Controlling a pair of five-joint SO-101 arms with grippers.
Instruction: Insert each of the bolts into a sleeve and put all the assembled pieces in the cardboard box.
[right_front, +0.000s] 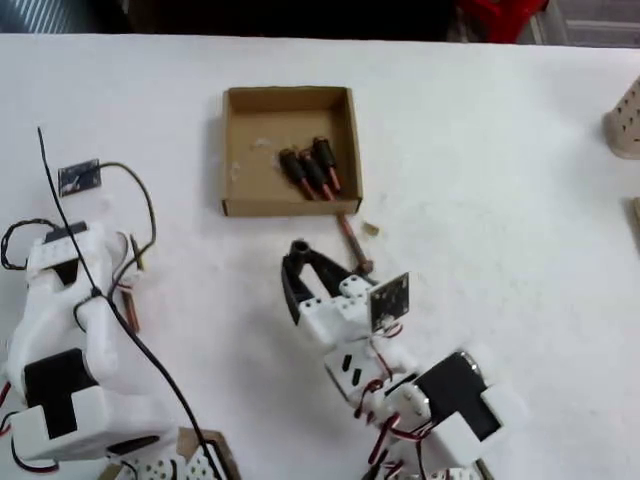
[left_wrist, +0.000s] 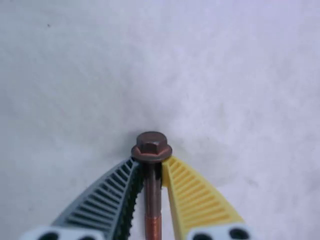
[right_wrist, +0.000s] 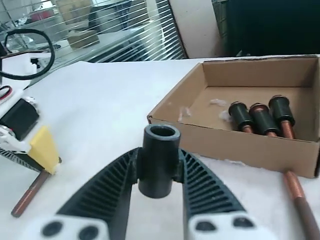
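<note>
While the left gripper (left_wrist: 151, 167) clamped a bolt (left_wrist: 151, 148) by its shank just under the head over the white table (left_wrist: 240, 75), the right gripper (right_wrist: 159, 165) pinched an upright black sleeve (right_wrist: 160, 142) near the cardboard box (right_front: 288, 96). 3 assembled pieces (right_front: 312, 170) lay side by side inside it, and 1 spare bolt (right_front: 352, 245) lay on the table just outside its wall.

Between left pincer (left_wrist: 151, 165) fingers (left_wrist: 192, 195), looking ribbed matt plastic, hex-head bolt (left_wrist: 151, 149) showing coppery metal, dull sheen. In right pincer (right_wrist: 159, 152), sleeve (right_wrist: 159, 172) looking smooth matt black plastic. Ahead of it, cardboard box (right_wrist: 225, 142) showing raw matt brown paperboard. Under both, table (left_wrist: 240, 75) appearing white, matt, finely grained.
</note>
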